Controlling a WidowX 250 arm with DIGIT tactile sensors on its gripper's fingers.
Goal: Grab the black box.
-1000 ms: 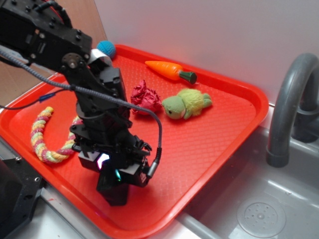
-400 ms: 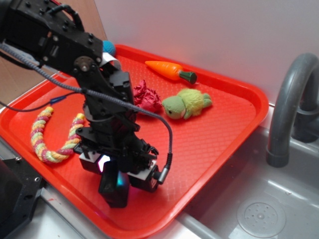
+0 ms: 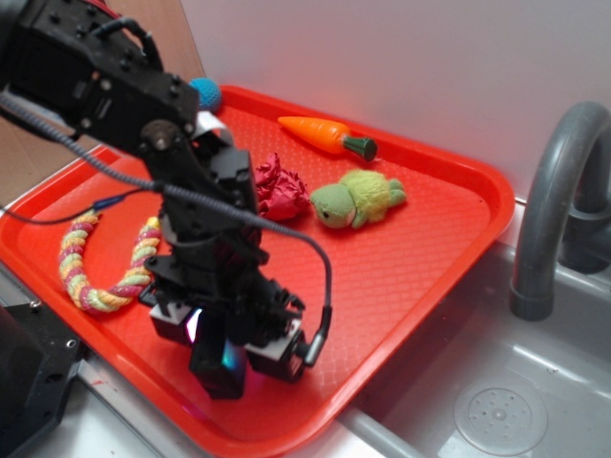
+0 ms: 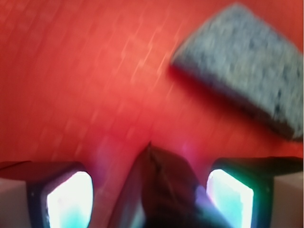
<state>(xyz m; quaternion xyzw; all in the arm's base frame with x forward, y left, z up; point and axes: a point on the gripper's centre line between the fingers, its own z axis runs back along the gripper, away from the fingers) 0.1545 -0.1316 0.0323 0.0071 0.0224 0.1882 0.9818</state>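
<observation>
A pale wall backs a red plastic tray (image 3: 430,277) that fills most of the exterior view, with a grey sink basin (image 3: 496,401) and a curved grey faucet (image 3: 549,200) at the right edge. Along the far side of the tray lie an orange toy carrot (image 3: 325,134), a green plush turtle (image 3: 355,200), a crumpled dark-red cloth (image 3: 279,188) and, in the upper left corner, a blue ball (image 3: 204,93). A braided rope toy (image 3: 100,262) in pink, yellow and green curls at the left. The black robot arm (image 3: 105,76) reaches down from the upper left, and its gripper (image 3: 221,358) hangs low over the near edge of the tray, lower left of centre.

From outside, the black box can be made out against the black gripper. The wrist view shows it: the black box (image 4: 164,190) sits bottom centre, blurred, between the two glowing finger pads (image 4: 71,199). The pads stand either side of the box with red tray still showing between them and it, so the fingers look spread, not yet pinching. That same view alone reveals a blue sponge (image 4: 242,66) lying on the tray in the upper right, apart from the box; the arm hides it in the exterior view.
</observation>
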